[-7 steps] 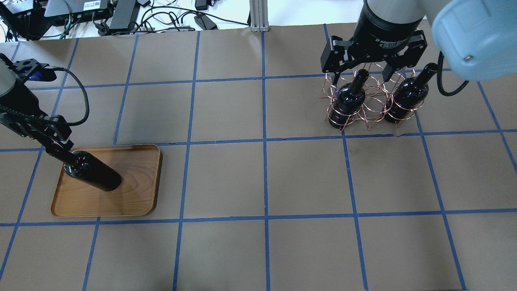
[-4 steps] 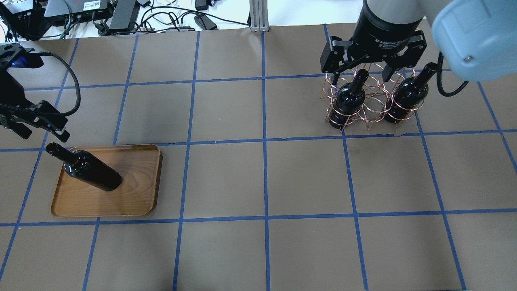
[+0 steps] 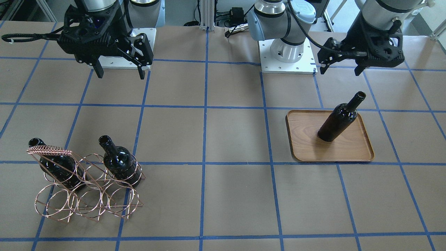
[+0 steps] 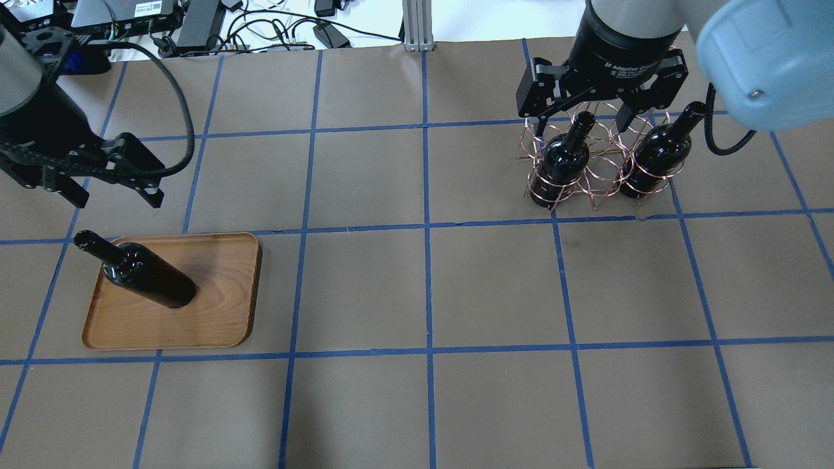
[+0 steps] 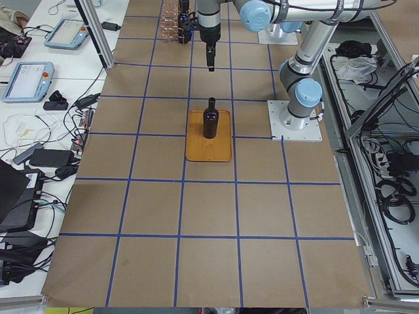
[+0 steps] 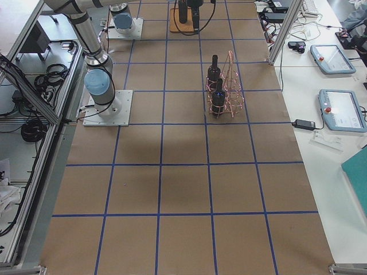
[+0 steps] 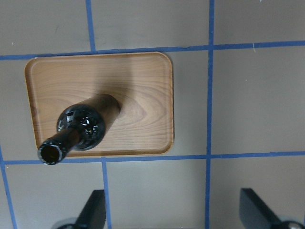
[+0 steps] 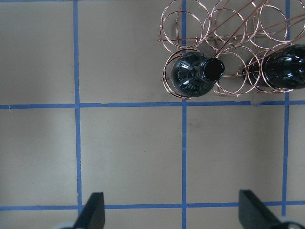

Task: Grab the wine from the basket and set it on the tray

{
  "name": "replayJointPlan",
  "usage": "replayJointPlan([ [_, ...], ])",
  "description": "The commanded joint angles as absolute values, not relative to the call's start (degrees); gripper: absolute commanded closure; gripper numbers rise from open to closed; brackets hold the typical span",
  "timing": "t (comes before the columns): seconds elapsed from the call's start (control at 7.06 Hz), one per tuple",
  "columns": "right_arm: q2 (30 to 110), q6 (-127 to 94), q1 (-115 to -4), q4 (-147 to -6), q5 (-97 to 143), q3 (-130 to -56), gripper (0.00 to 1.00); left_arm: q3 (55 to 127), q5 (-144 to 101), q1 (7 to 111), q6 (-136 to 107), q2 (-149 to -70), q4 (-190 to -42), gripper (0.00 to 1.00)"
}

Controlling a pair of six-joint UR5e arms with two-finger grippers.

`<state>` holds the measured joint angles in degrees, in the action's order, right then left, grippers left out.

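Front view: wine (image 3: pixel 337 122) stands upright on tray (image 3: pixel 348 157), base in the tray's middle. It touches no gripper. Left gripper (image 3: pixel 339 68) hangs above the table (image 3: pixel 237 139) on the robot side of the tray, fingers spread, nothing between them. Right gripper (image 3: pixel 121 74) is up high near the robot's base, fingers spread too, nothing held. Basket (image 3: pixel 87 202) sits well apart from the tray, at the other end of the table. Bottle 2 (image 3: pixel 57 167) is under the coiled handle (image 3: pixel 48 150) and bottle 3 (image 3: pixel 120 164) is just beside it, both upright in rings of the row nearer the robot.

Overhead: wine on the tray's left half, neck leaning out past the rim in this view. Left gripper beyond the tray, clear of the wine. Right gripper hovers over the basket, fingers apart either side of bottle 3's neck in this view.

Left side view: wine upright on tray, left gripper above and beyond it.

Right side view: basket with both bottles upright, mid-table.

Left wrist: tray and wine seen from above, mouth open to the camera. Fingertips wide apart at the bottom edge.

Right wrist: fingertips wide apart over bare table. Basket at top right, one bottle mouth-up in a ring, the other at the edge.
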<state>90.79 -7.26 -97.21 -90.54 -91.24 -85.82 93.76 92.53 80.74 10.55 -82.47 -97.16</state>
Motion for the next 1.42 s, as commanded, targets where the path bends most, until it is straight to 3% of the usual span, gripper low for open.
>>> replayJointPlan([
  [0.0,90.8,-7.4,-97.1,-90.4,-91.1,-85.8,0.0,93.5,92.9,89.7,3.1,-82.2,-93.5,0.0],
  [1.28,90.8,-7.4,-97.1,-90.4,-91.2,-85.8,0.0,93.9,90.5,92.0,4.0,-80.9,-94.4,0.0],
])
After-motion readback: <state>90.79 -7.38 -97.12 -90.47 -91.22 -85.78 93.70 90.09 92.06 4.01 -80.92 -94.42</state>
